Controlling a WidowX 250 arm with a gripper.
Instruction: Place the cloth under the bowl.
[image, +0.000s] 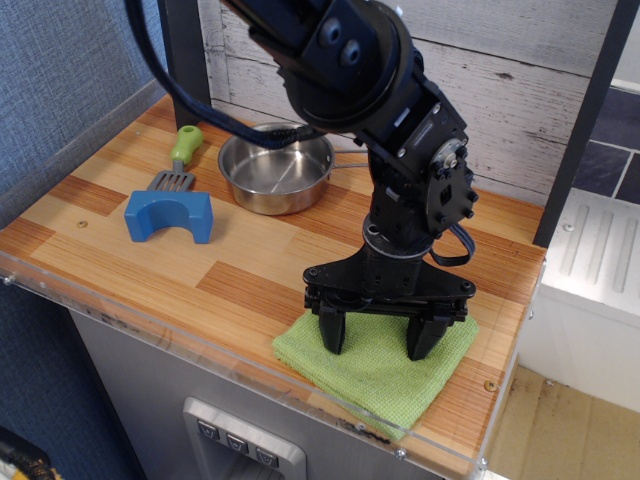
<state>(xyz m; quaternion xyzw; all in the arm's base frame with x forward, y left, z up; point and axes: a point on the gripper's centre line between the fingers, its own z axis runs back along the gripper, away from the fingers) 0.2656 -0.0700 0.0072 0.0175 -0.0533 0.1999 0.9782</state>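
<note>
The lime-green cloth (385, 375) lies flat at the front right of the wooden counter, near its edge. My black gripper (379, 345) is open, its two fingers spread wide with both fingertips down on or just above the cloth's middle. The steel bowl (272, 166) with its thin wire handle stands empty at the back of the counter, left of and behind the gripper, well apart from the cloth. My arm hides part of the bowl's right rim and handle.
A blue arch-shaped block (168, 216) stands at the left. A green-handled spatula (180, 160) lies behind it. A clear plastic strip runs along the counter's front edge (200, 350). A dark post (185, 60) stands at the back left.
</note>
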